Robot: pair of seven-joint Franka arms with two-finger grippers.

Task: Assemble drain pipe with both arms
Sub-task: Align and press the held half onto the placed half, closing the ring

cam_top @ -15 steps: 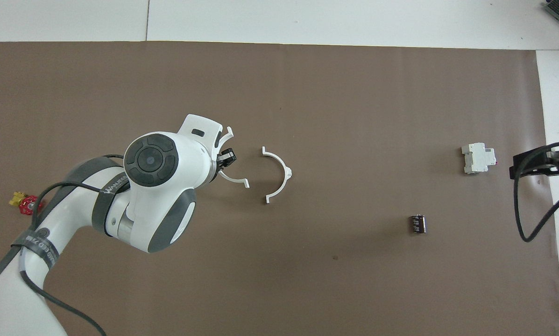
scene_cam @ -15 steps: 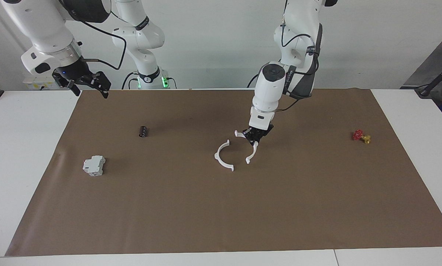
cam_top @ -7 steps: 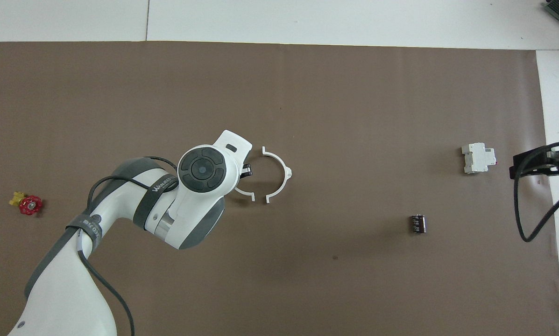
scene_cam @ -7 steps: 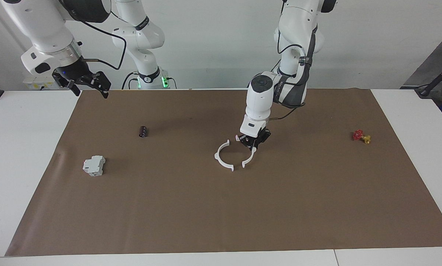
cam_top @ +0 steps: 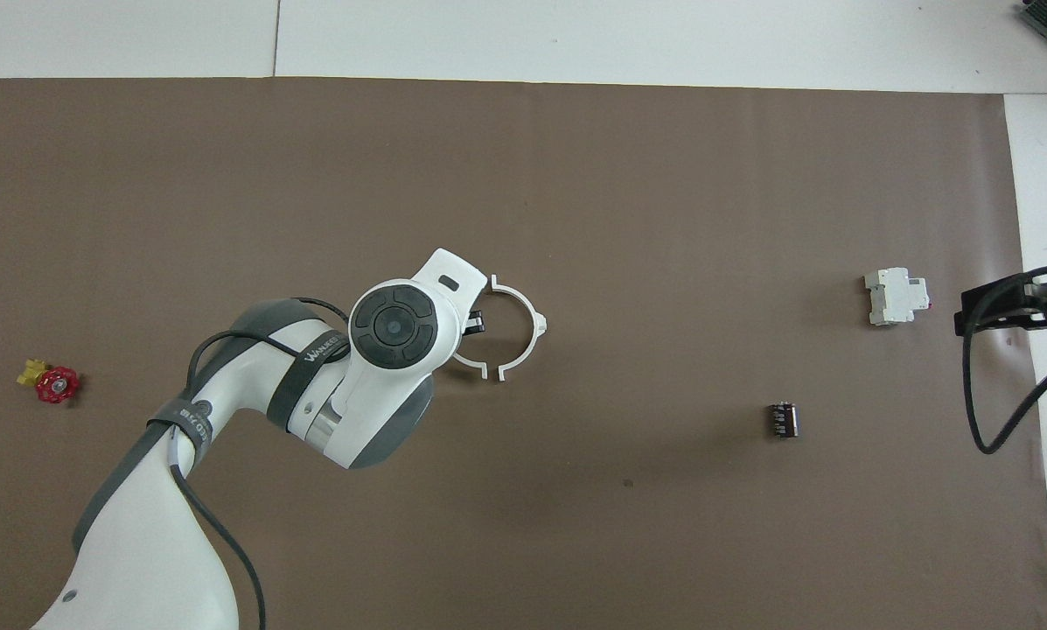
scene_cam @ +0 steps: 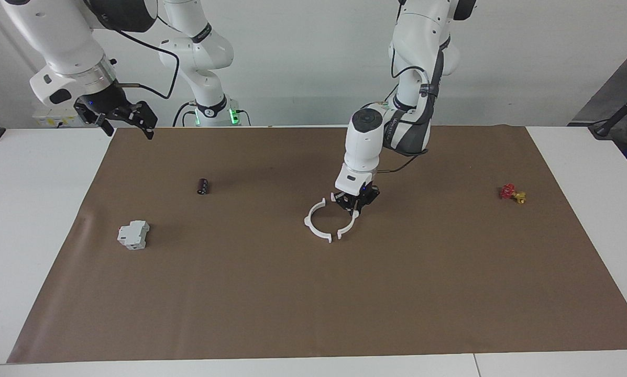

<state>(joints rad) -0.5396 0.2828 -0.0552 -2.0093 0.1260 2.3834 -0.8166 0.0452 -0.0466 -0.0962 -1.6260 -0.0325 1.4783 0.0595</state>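
Now we see the gap closing: a second ago the half-ring held by the left gripper hung well apart from the half-ring lying on the brown mat, and it has since been carried in toward it until the tabs farther from the robots sit just beside each other. The left gripper is clamped tight on its half-ring at mid-arc; the resting half-ring has not moved. We judge the drain pipe nearly formed — whether the tabs actually touch we cannot tell, and the pair nearer to the robots is in view beside the gripper.

The right gripper has not stirred; it waits with its jaws spread and empty, over the mat's edge at the right arm's end of the table.

Counting from the ring as landmark: two half-rings, two arms, one grey-white boxy block and one small dark cylinder toward the right arm's end — the cylinder nearer to the robots than the block — and one red-and-yellow valve piece toward the left arm's end.
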